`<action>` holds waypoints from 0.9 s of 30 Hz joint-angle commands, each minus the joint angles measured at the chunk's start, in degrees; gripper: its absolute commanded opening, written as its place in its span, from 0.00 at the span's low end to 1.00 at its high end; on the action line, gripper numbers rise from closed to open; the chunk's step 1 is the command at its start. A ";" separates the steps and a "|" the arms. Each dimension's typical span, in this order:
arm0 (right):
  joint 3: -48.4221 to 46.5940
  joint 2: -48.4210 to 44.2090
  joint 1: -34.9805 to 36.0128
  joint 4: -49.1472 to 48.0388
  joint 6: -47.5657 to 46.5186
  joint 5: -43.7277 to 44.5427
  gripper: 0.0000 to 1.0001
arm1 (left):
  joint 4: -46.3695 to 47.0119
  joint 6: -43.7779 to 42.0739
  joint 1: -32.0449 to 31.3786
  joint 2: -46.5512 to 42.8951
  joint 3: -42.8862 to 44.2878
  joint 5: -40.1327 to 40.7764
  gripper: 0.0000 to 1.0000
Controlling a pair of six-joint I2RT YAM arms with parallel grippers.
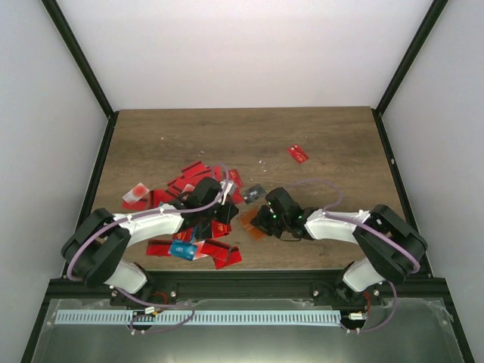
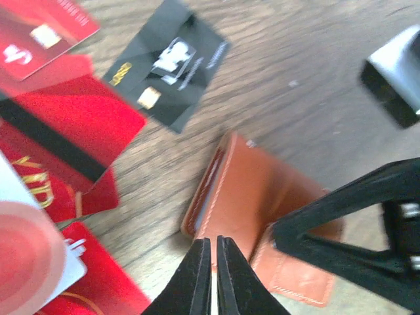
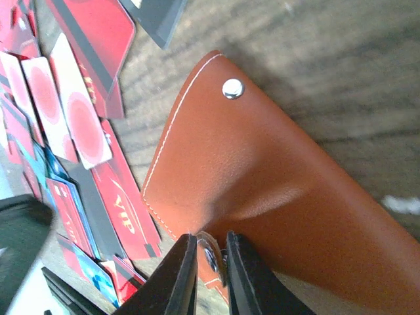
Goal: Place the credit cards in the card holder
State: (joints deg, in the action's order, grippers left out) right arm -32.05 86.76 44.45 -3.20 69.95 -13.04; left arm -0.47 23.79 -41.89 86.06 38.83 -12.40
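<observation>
Top ext cam: fixed, high up behind the arm bases, tilted down and fwd over the whole table [image 1: 302,128]. It's far off, w/ bases at 6 o'clock and back wall at 12.

Left wrist cam: v. close to the tabletop, looks down past the left gripper [image 2: 211,243] at 6 o'clock. The card holder [image 2: 243,197] is mid-frame and the right gripper [image 2: 274,235] reaches in from 4 o'clock.

Right wrist cam: closer still, steep downward look past its own fingers at 6 o'clock. The holder fills about a third of the frame.

Shared: both wrist views catch the holder, a black card [image 2: 167,62] at 11–12 o'clock and red credit cards [image 2: 65,125] at 9. The top view holds all of it, toward 6 o'clock of table centre.
</observation>
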 commanded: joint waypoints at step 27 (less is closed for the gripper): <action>-1.52 -15.92 2.22 40.44 -1.82 10.70 0.58 | 6.61 -1.51 -2.87 2.64 0.27 -13.34 0.08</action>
State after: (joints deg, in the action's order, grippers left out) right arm -33.93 72.23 46.24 27.55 68.40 -7.18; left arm 5.28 22.70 -44.56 89.10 38.59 -26.00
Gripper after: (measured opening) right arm 0.474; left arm 0.071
